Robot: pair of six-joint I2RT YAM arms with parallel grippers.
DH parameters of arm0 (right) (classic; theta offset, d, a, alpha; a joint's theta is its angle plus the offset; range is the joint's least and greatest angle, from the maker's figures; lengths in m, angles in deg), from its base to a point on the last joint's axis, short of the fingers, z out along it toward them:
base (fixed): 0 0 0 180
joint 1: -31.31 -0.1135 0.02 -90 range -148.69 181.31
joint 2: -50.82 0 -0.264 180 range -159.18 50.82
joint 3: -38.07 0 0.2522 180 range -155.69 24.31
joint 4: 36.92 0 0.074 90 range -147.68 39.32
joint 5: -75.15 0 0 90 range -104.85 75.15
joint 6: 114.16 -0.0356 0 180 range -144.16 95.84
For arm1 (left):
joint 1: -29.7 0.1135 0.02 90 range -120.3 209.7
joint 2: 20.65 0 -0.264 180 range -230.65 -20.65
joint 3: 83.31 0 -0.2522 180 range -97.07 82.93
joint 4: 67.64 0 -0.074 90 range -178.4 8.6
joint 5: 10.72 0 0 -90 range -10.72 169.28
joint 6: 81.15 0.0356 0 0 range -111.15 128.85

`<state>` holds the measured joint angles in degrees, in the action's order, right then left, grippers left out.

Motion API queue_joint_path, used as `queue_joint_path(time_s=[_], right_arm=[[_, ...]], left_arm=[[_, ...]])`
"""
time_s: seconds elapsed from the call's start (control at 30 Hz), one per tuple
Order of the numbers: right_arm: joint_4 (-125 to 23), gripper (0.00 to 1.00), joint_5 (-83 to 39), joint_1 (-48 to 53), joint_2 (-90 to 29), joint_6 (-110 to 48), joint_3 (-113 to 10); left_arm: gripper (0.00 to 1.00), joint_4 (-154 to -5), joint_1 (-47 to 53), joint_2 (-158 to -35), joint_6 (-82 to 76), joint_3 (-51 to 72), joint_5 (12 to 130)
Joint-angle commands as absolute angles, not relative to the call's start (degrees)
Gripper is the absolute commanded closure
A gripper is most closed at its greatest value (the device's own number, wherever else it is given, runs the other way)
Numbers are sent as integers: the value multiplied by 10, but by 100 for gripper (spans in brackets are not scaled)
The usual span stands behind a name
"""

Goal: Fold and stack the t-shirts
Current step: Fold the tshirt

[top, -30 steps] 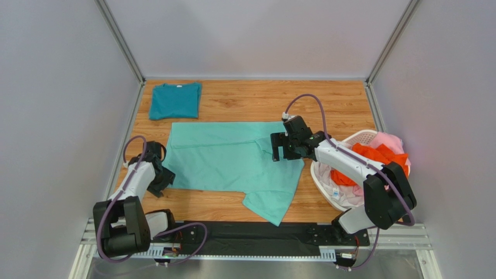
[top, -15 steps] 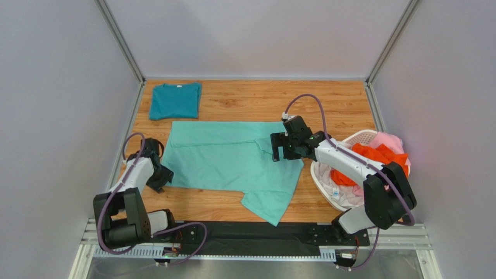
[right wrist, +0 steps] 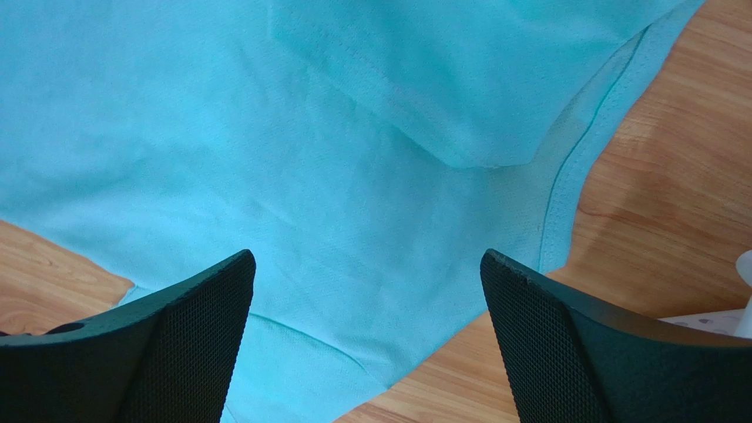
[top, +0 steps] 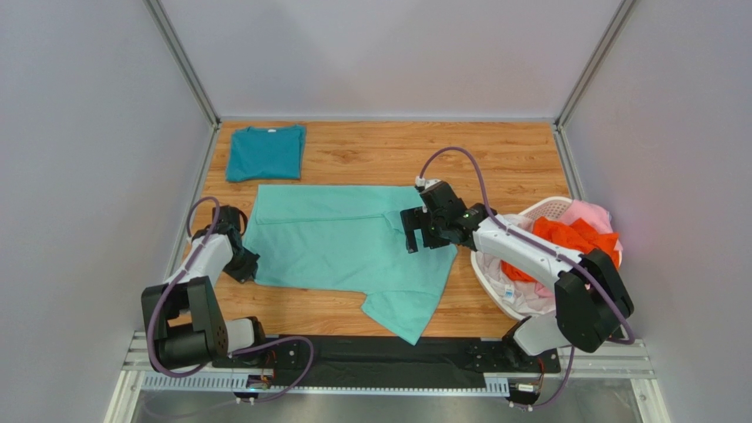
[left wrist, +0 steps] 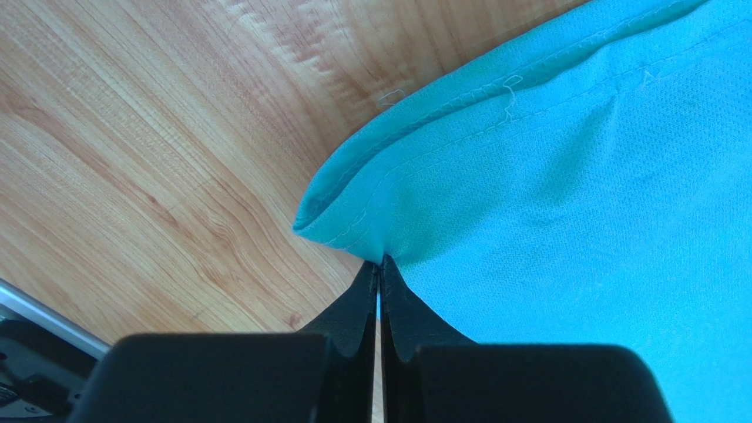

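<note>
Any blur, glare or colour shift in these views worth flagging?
Top external: even light, sharp, no glare. Left wrist: left tool body blurred near the lens, mint shirt hem crisp. Right wrist: sharp, shirt renders bluer than from above.

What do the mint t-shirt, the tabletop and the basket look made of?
The mint t-shirt: fine matte knit cloth, stitched hem, tiny mesh texture. The tabletop: wood or wood-look laminate, visible grain. The basket: likely white plastic, perforated rim.

Folded t-shirt (top: 265, 152) lies behind the spread t-shirt (top: 344, 238), basket (top: 548, 208) at right.
</note>
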<state>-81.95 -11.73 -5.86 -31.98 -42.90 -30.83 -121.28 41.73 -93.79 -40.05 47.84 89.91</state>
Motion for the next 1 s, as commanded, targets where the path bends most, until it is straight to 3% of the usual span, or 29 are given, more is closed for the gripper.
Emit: queue_joint_path(time_s=[0.0,0.67,0.8,0.83,0.97], right_arm=[[-835,0,-95,-90,-290,-410,-311],[-955,3,-97,-473,-371,-488,-324],[-947,12,-112,-487,-383,-511,-304],[-941,21,-114,-487,-388,-512,-301],[-927,32,-110,-487,-406,-517,-290]], left_arm=[[100,-1169,419,-952,-397,508,880],[100,-1164,420,-920,-386,521,861],[100,-1165,420,-921,-386,521,860],[100,-1165,419,-921,-385,521,860],[100,-1166,420,-918,-386,522,861]])
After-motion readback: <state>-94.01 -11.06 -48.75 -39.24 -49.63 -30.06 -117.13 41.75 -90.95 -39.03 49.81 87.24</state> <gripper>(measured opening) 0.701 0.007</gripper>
